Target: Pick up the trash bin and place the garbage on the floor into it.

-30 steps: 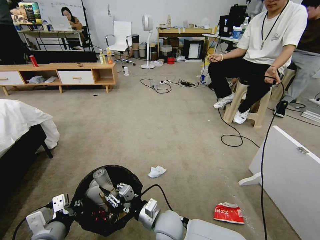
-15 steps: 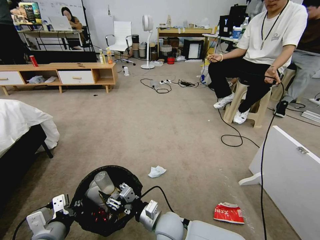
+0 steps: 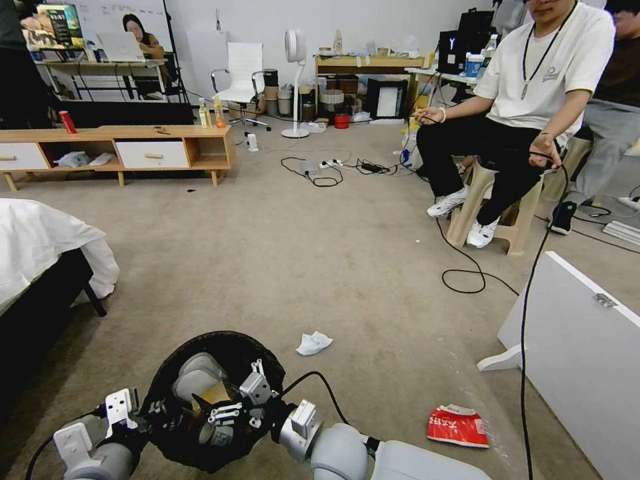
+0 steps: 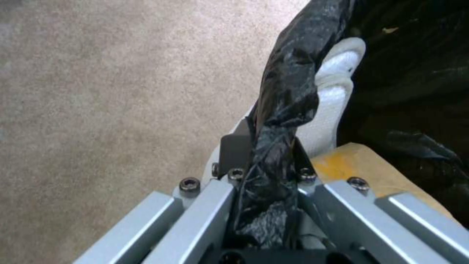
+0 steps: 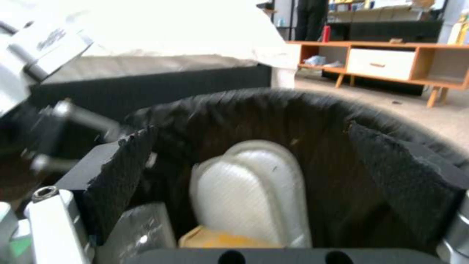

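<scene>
The trash bin (image 3: 175,360), lined with a black bag, is held up at the bottom left of the head view. My left gripper (image 3: 155,411) is shut on its left rim; the left wrist view shows the fingers (image 4: 233,146) pinching the bag-covered rim (image 4: 288,84). My right gripper (image 3: 225,412) hangs open inside the bin's mouth, its black pads (image 5: 122,165) spread apart. A clear bottle (image 5: 139,231) and a brown paper bag (image 3: 217,393) lie inside. On the floor (image 3: 300,267), a white tissue (image 3: 313,343) and a red-and-white packet (image 3: 457,425) lie to the right.
A bed with white sheets (image 3: 40,253) stands at the left. A white board (image 3: 580,360) leans at the right, with a black cable (image 3: 525,333) hanging before it. A seated person's feet (image 3: 467,217) and a low wooden cabinet (image 3: 120,150) are farther off.
The clear bottle that stood upright in my right gripper has dropped into the bin. The right gripper has opened and dipped lower.
</scene>
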Robot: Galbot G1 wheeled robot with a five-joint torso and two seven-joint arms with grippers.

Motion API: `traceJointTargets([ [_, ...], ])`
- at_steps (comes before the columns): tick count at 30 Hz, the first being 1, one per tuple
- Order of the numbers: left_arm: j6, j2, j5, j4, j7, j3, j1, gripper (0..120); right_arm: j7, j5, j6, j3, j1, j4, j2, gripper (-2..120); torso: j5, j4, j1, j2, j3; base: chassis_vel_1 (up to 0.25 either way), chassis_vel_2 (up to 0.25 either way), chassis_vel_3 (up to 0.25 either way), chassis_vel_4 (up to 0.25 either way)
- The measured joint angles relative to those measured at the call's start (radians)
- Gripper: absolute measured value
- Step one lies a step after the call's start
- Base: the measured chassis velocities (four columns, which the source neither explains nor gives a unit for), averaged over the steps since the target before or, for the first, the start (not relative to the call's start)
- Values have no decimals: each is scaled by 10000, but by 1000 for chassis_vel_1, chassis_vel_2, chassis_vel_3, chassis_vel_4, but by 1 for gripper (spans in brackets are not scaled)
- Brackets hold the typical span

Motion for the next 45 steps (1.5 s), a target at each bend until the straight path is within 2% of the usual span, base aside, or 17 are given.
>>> traceJointTargets([
  [5,1,11,0,-3,4,-15,4,2,135,148,-7,486,114,231,12,100,0,0,0,0,0,0,0,0,0],
  [14,0,53,0,53,10,-37,-6,2,188,796,-163,2534,508,1154,-249,100,0,0,0,0,0,0,0,0,0],
  [19,0,74,3,100,12,-42,5,2,266,1415,-456,4373,471,2153,-895,100,1,0,0,0,0,0,0,0,0],
  [23,0,84,5,100,11,-46,7,2,312,1609,-576,5056,367,2499,-1212,100,2,-5,0,0,0,0,0,0,0],
  [25,0,97,11,91,11,-76,39,2,523,1874,-656,6034,143,3046,-1782,100,1,-3,0,0,0,0,0,0,0],
  [26,0,97,11,91,11,-76,39,2,523,1874,-656,6034,143,3046,-1782,100,1,-3,0,0,0,0,0,0,0],
  [31,-51,29,104,-4,98,-197,143,2,940,1931,-747,7797,-739,3683,-2300,100,4,3,0,0,0,0,0,0,0],
  [32,-51,29,104,-4,98,-197,143,2,940,1931,-747,7797,-739,3683,-2300,100,4,3,0,0,0,0,0,0,0],
  [35,-96,-10,128,-61,135,-278,197,2,1398,1838,-850,9273,-1902,4288,-2463,100,2,-6,0,1,-2,0,0,0,0],
  [37,-111,-40,132,-113,143,-326,249,2,1565,1758,-867,9681,-2232,4414,-2469,100,4,-7,1,2,-2,0,0,0,0],
  [41,-179,-171,265,-269,166,-443,372,2,2004,1379,-878,10612,-3087,4770,-2445,100,4,5,0,2,-2,0,0,0,0],
  [45,-238,-252,428,-315,252,-403,454,2,2231,739,-995,11776,-4470,5450,-2382,100,1,-3,0,3,-2,0,0,0,0],
])
